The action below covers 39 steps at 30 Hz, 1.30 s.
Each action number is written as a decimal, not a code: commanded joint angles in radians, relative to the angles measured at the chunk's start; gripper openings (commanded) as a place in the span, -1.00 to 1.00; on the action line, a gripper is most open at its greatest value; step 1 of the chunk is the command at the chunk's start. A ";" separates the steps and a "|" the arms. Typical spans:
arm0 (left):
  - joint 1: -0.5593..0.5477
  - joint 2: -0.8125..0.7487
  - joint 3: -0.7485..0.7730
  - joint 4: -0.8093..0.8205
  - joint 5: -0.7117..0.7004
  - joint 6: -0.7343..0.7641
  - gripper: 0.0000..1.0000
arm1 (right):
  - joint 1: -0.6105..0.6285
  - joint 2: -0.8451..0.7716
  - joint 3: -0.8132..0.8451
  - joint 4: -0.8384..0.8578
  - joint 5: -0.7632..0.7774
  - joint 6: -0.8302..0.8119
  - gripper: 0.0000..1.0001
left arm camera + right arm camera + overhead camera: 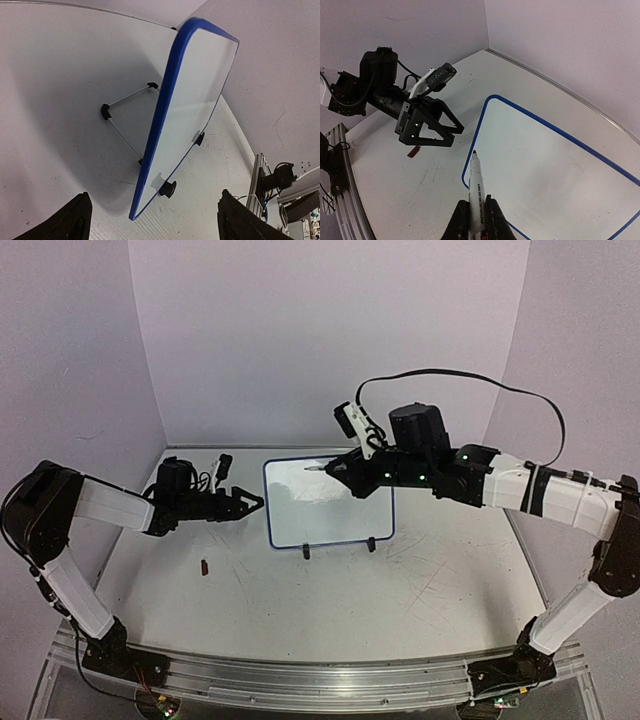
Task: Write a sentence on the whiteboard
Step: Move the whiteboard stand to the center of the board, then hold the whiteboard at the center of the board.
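Observation:
The whiteboard (330,515), white with a dark-blue frame, stands tilted on two black clip feet at mid-table. No writing shows on it. My right gripper (345,469) is shut on a white marker (322,468), whose dark tip is at the board's upper left corner. In the right wrist view the marker (478,187) sticks out between my right gripper's (479,225) fingers over the whiteboard's (555,160) left edge. My left gripper (252,506) is open and empty just left of the board. In the left wrist view the whiteboard (170,105) shows edge-on between the open left gripper's (155,225) fingers.
A small red cap (204,566) lies on the table left of the board, also in the right wrist view (413,151). A wire stand (122,112) props the board from behind. Purple walls close in the table at the back and sides.

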<state>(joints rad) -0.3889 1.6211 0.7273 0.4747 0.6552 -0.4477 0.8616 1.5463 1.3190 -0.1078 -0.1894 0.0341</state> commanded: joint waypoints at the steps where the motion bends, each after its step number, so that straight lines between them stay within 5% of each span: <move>1: 0.016 0.093 0.100 0.124 0.191 0.069 0.71 | 0.022 0.041 0.081 0.039 0.042 0.011 -1.00; 16: 0.030 0.305 0.256 0.216 0.355 0.074 0.25 | 0.040 0.104 0.152 0.039 0.032 0.012 -1.00; 21: 0.030 0.310 0.260 0.229 0.360 0.079 -0.05 | 0.064 0.127 0.162 0.033 0.132 0.009 -1.00; 39: 0.031 0.328 0.271 0.235 0.404 0.145 -0.60 | 0.124 0.227 0.230 0.002 0.261 -0.002 -1.00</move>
<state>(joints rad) -0.3626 1.9366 0.9497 0.6643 1.0203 -0.3344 0.9817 1.7569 1.4879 -0.1177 0.0395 0.0410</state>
